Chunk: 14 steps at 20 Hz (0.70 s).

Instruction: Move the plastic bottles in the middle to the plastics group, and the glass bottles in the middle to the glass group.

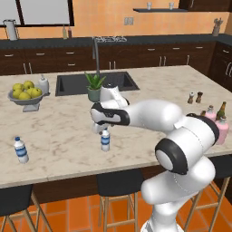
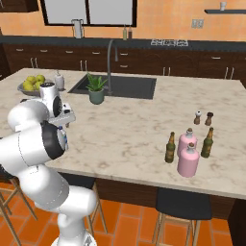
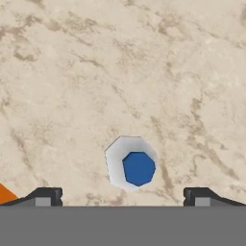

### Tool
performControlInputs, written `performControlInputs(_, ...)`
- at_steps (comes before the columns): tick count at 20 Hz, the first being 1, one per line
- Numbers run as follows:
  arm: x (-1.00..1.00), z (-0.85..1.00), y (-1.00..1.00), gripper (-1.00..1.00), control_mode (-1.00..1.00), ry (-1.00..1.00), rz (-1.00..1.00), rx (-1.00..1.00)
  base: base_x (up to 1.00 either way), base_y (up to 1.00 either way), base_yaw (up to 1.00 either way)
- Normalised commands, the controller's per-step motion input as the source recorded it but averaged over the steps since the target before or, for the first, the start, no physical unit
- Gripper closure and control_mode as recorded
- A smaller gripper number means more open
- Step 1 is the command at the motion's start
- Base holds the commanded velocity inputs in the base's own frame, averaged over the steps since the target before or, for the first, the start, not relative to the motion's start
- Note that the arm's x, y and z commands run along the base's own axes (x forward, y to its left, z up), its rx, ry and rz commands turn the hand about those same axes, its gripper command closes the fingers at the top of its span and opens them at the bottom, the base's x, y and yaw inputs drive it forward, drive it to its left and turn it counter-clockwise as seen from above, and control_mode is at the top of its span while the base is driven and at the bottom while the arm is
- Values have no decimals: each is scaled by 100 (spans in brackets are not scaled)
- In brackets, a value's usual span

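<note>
1. A beige marble island counter (image 1: 149,86) stands in a kitchen with dark wood cabinets (image 1: 45,59), orange walls and an inset black sink (image 1: 74,84).
2. A small clear water bottle (image 1: 105,140), smooth plastic with a blue label band, stands upright mid-counter near the front edge.
3. The gripper (image 3: 123,196) hangs directly above it, finger tips spread wide, holding nothing.
4. A matching bottle (image 1: 20,150) stands far left.
5. Two squat pink bottles (image 2: 188,153) and two slim dark beer bottles (image 2: 170,148) cluster at the right.

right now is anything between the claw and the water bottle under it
Nothing visible. The open claw hangs straight above the water bottle, its cap between the two fingertips, with bare marble counter around it.
</note>
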Motion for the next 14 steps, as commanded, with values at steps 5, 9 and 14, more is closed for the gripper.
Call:
performControlInputs(5, 6, -14, 0, -100, -100, 0, 0, 0, 0, 0, 0)
performControlInputs(9, 11, -1, 0, -100, -100, 0, -2, 0, 0, 0, 0)
performControlInputs(14, 3, -4, 3, -100, -100, 0, -1, 0, 0, 0, 0)
